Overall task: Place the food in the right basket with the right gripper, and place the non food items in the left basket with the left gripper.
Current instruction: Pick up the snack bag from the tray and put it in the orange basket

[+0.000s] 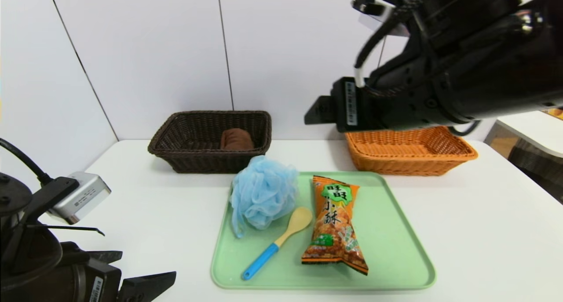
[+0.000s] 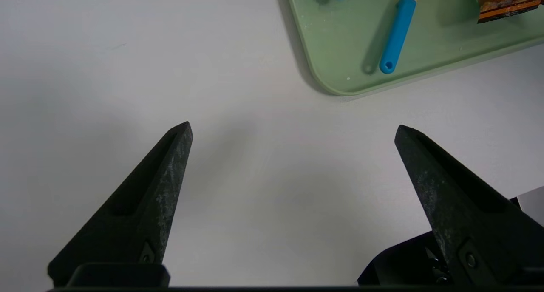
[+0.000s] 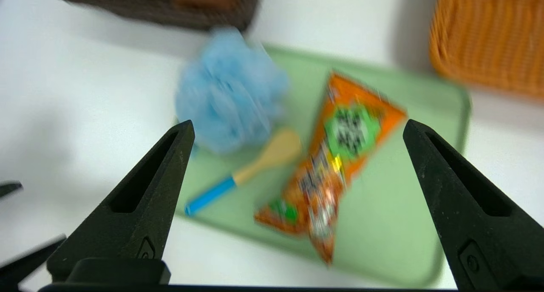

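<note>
The right gripper (image 3: 299, 124), jaws wide and empty, hangs above the snack bag (image 1: 334, 223) on the tray (image 1: 404, 267); bagging the food seems the current step, needing descent and alignment across its middle. The left gripper (image 2: 293, 124) waits wide-jawed over the tabletop (image 2: 255, 190).

From 3 cameras: the head's faces forward-down from farther off; 2 wrist cameras look down, all sharing the tray (image 1: 396, 231).

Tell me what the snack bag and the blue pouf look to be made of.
Snack bag: probably glossy plastic film or foil, judging by its bright highlights, creases and flat crimped ends.

Blue pouf: apparently soft, gathered mesh, likely synthetic, given its sheer, ruffled folds; the exact fibre can't be told.
</note>
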